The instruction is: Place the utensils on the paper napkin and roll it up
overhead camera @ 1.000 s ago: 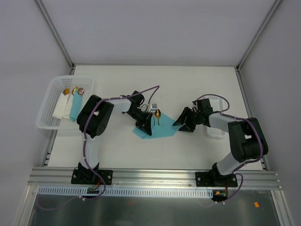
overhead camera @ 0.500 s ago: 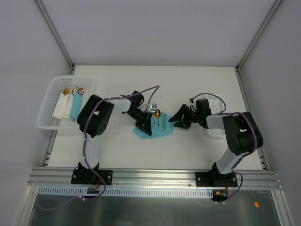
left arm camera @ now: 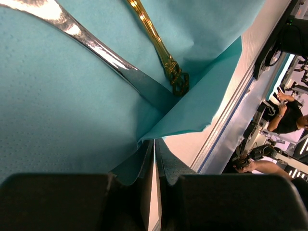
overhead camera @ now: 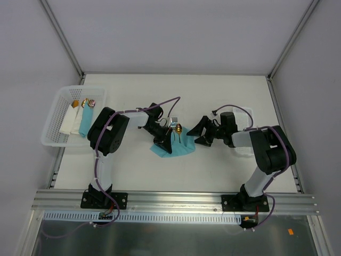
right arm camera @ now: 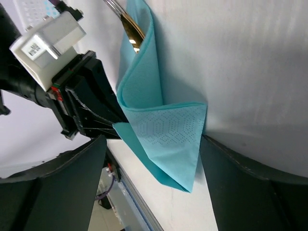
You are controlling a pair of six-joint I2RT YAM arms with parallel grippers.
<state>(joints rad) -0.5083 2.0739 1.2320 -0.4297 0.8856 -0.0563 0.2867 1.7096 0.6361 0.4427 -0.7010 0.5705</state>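
The turquoise paper napkin (overhead camera: 178,148) lies mid-table, its right side folded over. It fills the left wrist view (left arm camera: 72,96), and its folded corner shows in the right wrist view (right arm camera: 166,132). A gold utensil (overhead camera: 178,128) and a silver knife (left arm camera: 96,45) lie on it; the gold handle (left arm camera: 156,43) runs into the fold. My left gripper (overhead camera: 165,142) is shut on the napkin's near-left edge (left arm camera: 155,142). My right gripper (overhead camera: 195,136) is open, its fingers (right arm camera: 62,183) either side of the folded corner.
A white basket (overhead camera: 56,114) at the far left holds a rolled turquoise napkin (overhead camera: 86,121) and white rolls. A small white tray (overhead camera: 246,148) sits under the right arm. The left arm's black body (right arm camera: 82,96) stands close behind the fold.
My right gripper has moved left to the napkin, and the napkin's right corner has folded over, so the sheet looks narrower. The left gripper has held still.
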